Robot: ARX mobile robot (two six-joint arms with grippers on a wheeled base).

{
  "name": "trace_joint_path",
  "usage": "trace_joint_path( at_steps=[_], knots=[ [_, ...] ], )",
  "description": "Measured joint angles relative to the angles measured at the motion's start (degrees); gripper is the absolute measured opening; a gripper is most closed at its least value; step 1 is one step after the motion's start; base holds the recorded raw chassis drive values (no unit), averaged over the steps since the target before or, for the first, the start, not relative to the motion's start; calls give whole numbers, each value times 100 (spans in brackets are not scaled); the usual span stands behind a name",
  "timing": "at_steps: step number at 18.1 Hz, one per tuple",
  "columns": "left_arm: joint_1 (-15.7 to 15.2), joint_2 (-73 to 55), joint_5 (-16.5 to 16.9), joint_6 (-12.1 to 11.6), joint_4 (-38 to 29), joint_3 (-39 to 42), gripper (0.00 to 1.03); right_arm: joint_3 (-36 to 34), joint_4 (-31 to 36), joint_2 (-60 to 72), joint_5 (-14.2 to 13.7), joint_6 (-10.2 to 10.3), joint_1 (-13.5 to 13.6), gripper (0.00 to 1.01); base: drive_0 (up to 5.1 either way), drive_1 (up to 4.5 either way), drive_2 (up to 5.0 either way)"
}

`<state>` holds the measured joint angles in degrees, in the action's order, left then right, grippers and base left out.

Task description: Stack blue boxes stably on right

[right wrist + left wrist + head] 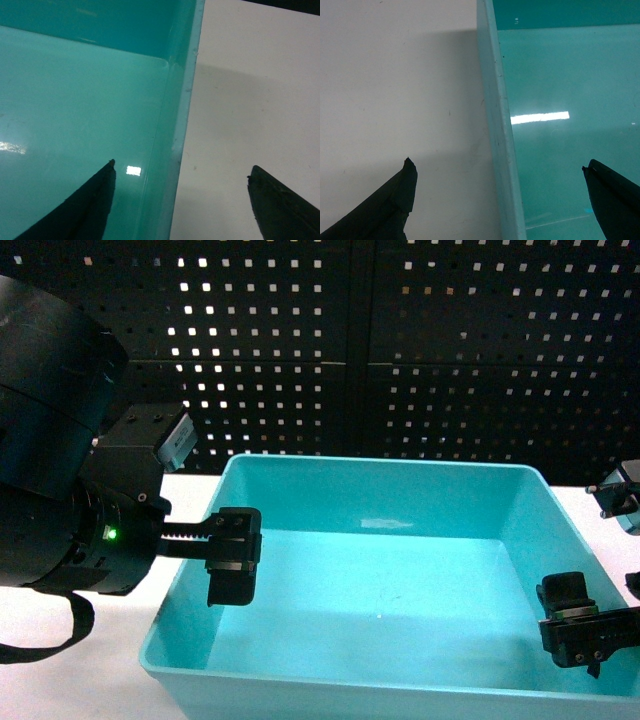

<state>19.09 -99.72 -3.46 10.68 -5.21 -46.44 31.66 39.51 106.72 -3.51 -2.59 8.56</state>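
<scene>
- One blue box (400, 570): a single turquoise tub, open at the top, with nothing inside it.
- Two grippers: the left gripper (215, 555) at the tub's left wall and the right gripper (600, 625) at its right wall.
- Two fingers show per gripper in each wrist view, four in all.
- One white table (60, 680) under the tub.
- One black perforated panel wall (420, 350) behind it.
</scene>
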Motion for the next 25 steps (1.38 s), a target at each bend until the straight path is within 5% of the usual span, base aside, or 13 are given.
trace_joint_path(
  at_steps=[7,9,11,15,17,25],
  knots=[
    [-15,0,-140,214,-4,162,98,-94,111,0,4,35,48,22,0,0,0],
    [37,4,-199,398,66,168,98,-153,186,-7,142,431,44,10,0,0,0],
    [157,37,-269,579,118,166,98,-234,275,-33,168,629,46,8,0,0,0],
    [201,46,-415,782,26,293,98,-431,337,-149,42,713,177,7,0,0,0],
    [197,61,-595,789,20,452,82,-533,400,-190,7,758,192,7,0,0,0],
    [411,275,-444,732,-275,706,7,-1058,603,-501,-85,841,282,7,0,0,0]
  ],
)
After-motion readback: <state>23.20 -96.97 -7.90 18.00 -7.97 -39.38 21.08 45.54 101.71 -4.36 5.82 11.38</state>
